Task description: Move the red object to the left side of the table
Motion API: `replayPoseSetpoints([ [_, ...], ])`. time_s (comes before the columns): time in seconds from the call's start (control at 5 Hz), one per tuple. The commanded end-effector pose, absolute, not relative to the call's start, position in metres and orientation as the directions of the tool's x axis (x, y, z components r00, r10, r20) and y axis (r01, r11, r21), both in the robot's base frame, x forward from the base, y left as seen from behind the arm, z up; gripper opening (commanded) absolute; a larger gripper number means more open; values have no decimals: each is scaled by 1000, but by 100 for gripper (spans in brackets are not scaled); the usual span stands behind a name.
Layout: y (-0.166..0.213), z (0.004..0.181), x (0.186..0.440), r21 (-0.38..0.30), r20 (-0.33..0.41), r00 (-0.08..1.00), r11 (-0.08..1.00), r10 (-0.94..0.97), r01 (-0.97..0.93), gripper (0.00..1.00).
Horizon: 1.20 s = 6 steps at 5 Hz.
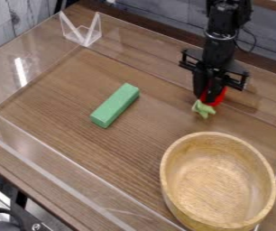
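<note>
Gripper [208, 93] is pointing straight down, clamped on the red object [209, 97] at the table [69, 167]'s right side. Grab looks done, so next I'd guess lift and carry it left past the green block [115, 105].

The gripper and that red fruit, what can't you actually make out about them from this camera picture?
- Red object: mostly hidden behind the gripper fingers; only red slivers and its green leafy end show.
- Grip contact: the fingers sit around the fruit, but it is too small to tell if it is lifted off the table.
- Arm: cut off by the top edge.
- Wooden bowl: its outer side below the near rim is cut off by the bottom edge.
</note>
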<state>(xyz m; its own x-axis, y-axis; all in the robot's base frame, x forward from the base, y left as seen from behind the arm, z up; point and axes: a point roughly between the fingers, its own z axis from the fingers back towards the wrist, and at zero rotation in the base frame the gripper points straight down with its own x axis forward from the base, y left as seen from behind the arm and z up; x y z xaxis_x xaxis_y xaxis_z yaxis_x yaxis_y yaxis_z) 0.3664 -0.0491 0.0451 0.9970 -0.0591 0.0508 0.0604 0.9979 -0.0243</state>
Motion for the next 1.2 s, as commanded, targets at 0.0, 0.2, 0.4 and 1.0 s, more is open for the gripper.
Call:
replayPoseSetpoints([
  [0.0, -45, 82, 372, -36, 141, 989, 998, -54, 60, 0],
  [0.2, -40, 96, 370, -43, 160, 986, 997, -49, 56, 0],
  [0.4, -26, 123, 366, -48, 204, 979, 998, -26, 37, 0],
  [1.0, 86, 157, 338, -8, 240, 964, 993, 114, -116, 0],
])
